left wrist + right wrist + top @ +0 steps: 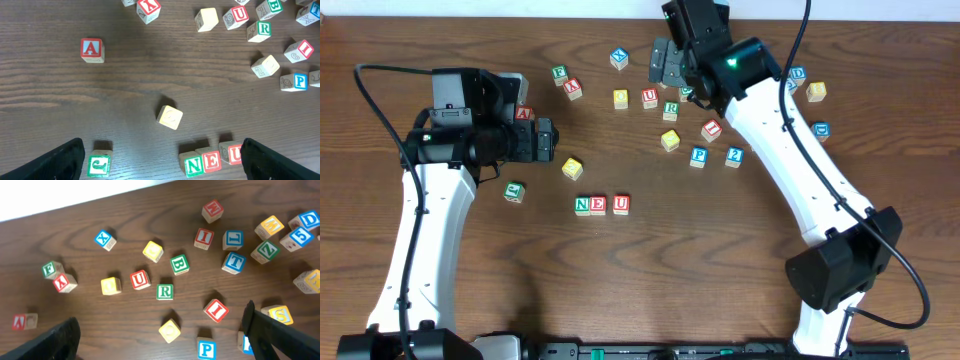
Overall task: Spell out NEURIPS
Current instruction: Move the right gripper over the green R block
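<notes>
Three cubes stand in a row near the table's middle: green N (582,205), red E (598,205), red U (621,204). The left wrist view shows the same N (194,164), E (211,161) and U (235,154). Loose in the scatter behind them are green R (671,110), red I (711,129) and blue P (698,156). Yellowish S (281,315) lies by my right finger. My left gripper (552,138) hangs open above bare wood left of the row. My right gripper (668,68) is open and empty above the scatter.
Other cubes lie around: red A (524,113), a green one (514,190), a yellow one (572,168), blue X (619,58), a second red U (649,97), blue T (233,262), green B (179,264). The table's back edge (75,202) runs close behind the scatter.
</notes>
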Motion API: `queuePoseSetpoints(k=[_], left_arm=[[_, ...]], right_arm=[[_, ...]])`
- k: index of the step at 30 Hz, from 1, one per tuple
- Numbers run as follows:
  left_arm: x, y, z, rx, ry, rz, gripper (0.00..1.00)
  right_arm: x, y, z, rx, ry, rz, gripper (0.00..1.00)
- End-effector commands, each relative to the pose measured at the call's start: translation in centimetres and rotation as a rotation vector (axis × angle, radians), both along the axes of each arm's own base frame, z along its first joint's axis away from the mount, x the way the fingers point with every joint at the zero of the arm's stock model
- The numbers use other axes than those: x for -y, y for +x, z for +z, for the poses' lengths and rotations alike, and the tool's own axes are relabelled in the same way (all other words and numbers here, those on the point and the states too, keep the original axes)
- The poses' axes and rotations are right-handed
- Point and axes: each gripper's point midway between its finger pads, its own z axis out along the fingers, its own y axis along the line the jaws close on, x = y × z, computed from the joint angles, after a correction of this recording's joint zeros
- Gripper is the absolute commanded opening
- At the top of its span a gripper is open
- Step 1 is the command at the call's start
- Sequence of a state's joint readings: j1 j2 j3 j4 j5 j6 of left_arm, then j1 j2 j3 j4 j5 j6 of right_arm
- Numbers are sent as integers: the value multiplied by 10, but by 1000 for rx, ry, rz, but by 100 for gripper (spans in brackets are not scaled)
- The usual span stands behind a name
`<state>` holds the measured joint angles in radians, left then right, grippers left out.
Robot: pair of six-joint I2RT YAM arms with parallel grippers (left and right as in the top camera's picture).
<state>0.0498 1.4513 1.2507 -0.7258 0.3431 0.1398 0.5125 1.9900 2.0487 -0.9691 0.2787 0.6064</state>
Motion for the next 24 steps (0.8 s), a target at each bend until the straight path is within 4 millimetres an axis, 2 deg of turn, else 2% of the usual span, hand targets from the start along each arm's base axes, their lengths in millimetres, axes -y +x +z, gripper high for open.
queuePoseSetpoints(k=[1,7,9,14,24], left_arm=[[1,4,9,28,0,-22,98],[1,4,9,29,0,-22,98],[1,4,9,28,0,-22,98],[1,4,9,29,0,-22,98],[1,4,9,29,0,-22,98]], right_arm=[[-8,5,-6,19,-4,-57,99],[-21,11,-43,-35,-43,-33,99],[-22,15,-61,-60,-58,-33,99],[-23,20,-87,-90,-93,-41,99],[-17,25,-102,-97,-129,-66,96]])
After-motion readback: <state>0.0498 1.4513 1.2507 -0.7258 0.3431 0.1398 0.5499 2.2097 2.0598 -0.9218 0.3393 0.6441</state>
